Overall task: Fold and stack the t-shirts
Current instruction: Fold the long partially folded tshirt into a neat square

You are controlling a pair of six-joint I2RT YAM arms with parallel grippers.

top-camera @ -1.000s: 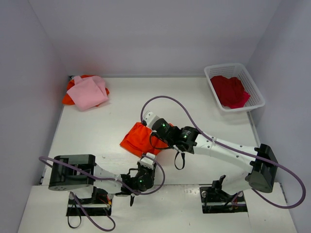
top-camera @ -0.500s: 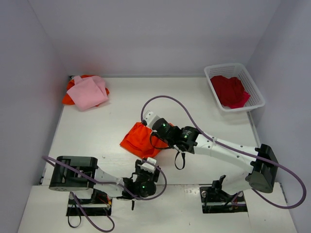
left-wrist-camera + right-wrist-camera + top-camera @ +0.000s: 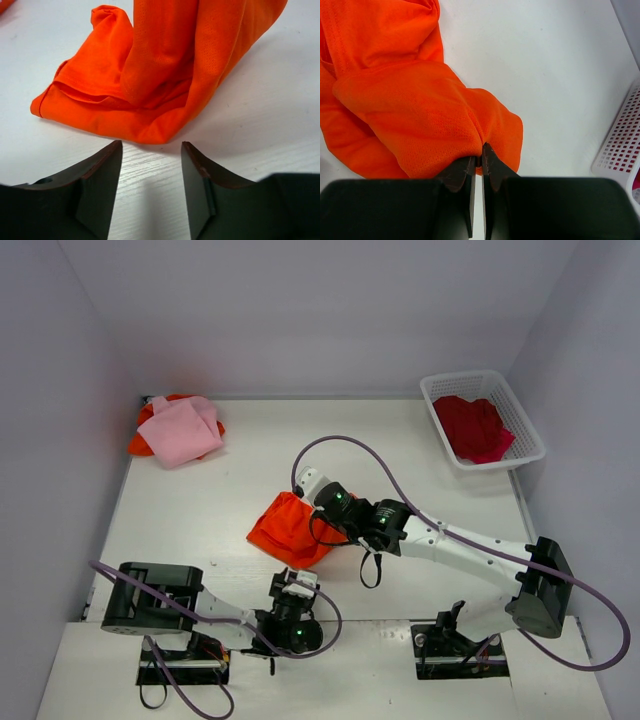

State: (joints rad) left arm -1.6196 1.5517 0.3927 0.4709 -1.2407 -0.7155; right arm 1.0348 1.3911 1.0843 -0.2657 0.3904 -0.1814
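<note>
At the far left of the surface (image 3: 240, 470), the pink t-shirt (image 3: 182, 430) lies over an orange garment (image 3: 138, 443). Near the front edge, the left claw (image 3: 151, 150) stands partly spread and empty, its fingers just short of the crumpled orange t-shirt (image 3: 285, 528) at the centre. The right claw (image 3: 477, 160) is pinched narrow on a raised fold of that shirt. At the far right, the crimson t-shirt (image 3: 472, 427) sits bunched inside the white basket (image 3: 460, 377).
</note>
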